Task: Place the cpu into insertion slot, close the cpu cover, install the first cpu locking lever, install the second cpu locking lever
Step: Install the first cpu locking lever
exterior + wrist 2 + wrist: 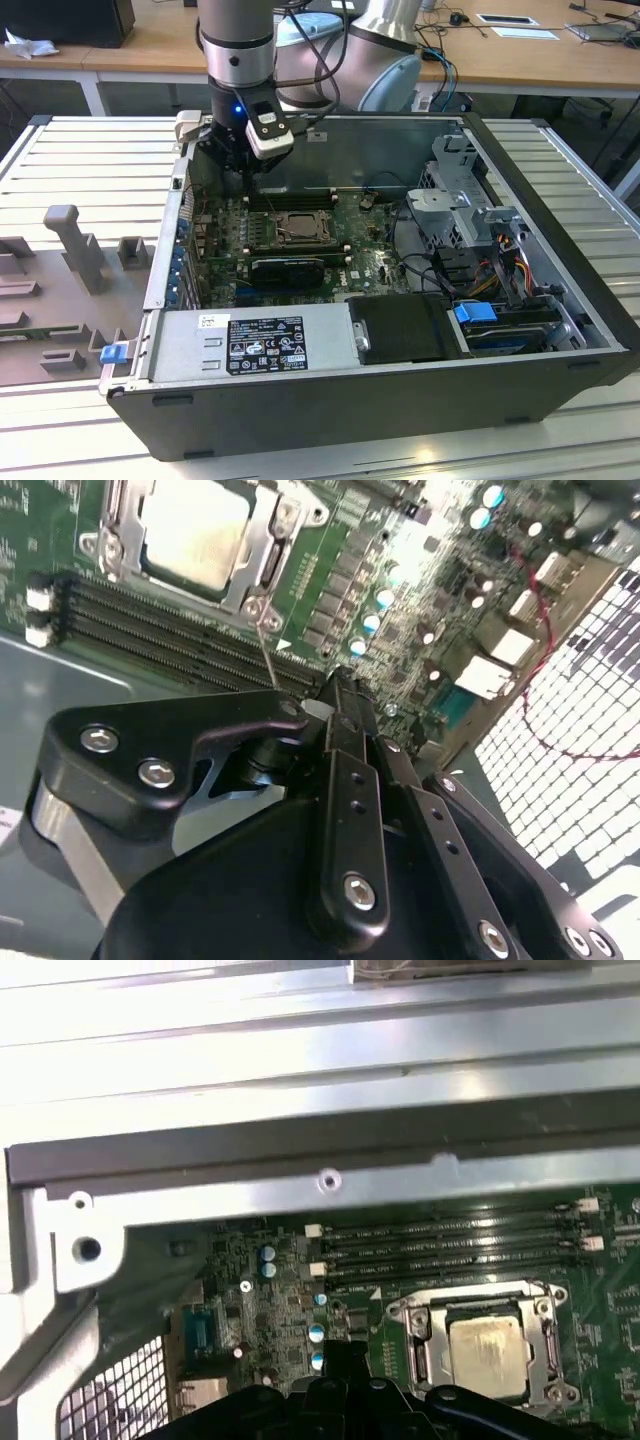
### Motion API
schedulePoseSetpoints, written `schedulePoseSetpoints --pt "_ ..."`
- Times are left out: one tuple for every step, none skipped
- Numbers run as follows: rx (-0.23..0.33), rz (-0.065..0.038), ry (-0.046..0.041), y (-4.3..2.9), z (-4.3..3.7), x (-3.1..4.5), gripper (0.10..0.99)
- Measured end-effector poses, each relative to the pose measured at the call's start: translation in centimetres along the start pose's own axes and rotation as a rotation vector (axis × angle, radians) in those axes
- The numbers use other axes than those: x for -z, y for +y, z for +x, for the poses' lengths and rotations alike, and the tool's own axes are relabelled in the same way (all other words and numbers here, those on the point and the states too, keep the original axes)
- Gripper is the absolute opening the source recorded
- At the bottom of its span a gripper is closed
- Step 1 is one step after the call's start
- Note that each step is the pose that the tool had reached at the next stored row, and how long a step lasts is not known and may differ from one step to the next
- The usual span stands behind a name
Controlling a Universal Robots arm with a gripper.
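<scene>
The cpu (298, 228) (195, 528) (487, 1346) lies flat in the insertion slot (272, 240) (420, 1322) on the green board, its pale metal face up. The cpu cover (268, 560) (541, 1312) lies down around the chip's edges as a metal frame. A thin wire lever (267, 648) sticks up from the socket's corner. My gripper (248, 178) (340, 688) (346, 1352) hangs over the board beside the socket, toward the exterior view's left and far side, near the memory slots (150, 630). Its fingers are shut with nothing between them.
The board sits deep in an open computer case (560, 230) with tall metal walls. A power supply (250, 345) lies along the near side, and a drive cage with cables (470, 215) stands at the exterior view's right. A perforated rear panel (570, 740) is close to the gripper.
</scene>
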State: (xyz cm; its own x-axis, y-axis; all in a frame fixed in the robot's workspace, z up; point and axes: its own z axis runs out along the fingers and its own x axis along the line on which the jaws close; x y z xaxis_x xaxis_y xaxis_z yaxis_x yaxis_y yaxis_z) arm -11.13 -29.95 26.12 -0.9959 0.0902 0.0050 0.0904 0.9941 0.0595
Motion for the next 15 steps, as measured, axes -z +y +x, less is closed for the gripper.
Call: schedulePoseSetpoints --pt "0.006 0.0 0.0003 0.25 0.02 -0.04 0.106" --pt "0.01 0.0 0.0006 0.48 0.04 -0.07 0.106" --pt "0.013 0.0 0.0008 0.7 0.07 -0.1 0.106" --pt "0.015 0.0 0.0009 0.88 0.08 -0.13 0.106" --pt "0.015 0.0 0.001 0.95 0.08 -0.14 0.106" --pt "0.016 0.0 0.001 0.97 0.02 -0.15 0.106" --pt "0.016 0.0 0.0009 0.99 -0.13 -0.16 0.106" --pt "0.016 0.0 0.001 1.01 -0.27 -0.16 0.106" --pt "0.016 0.0 0.001 1.02 -0.42 -0.16 0.106" --pt "0.016 0.0 0.001 1.03 -0.57 -0.16 0.106" --pt "0.016 0.0 0.0009 1.06 -0.91 -0.17 0.106" --pt "0.016 0.0 0.001 1.08 -1.14 -0.18 0.106" --pt "0.016 0.0 0.0009 1.1 -1.39 -0.18 0.106" --pt "0.015 0.0 0.001 1.14 -1.71 -0.18 0.106" --pt "0.016 0.0 0.001 1.16 -1.97 -0.18 0.106"
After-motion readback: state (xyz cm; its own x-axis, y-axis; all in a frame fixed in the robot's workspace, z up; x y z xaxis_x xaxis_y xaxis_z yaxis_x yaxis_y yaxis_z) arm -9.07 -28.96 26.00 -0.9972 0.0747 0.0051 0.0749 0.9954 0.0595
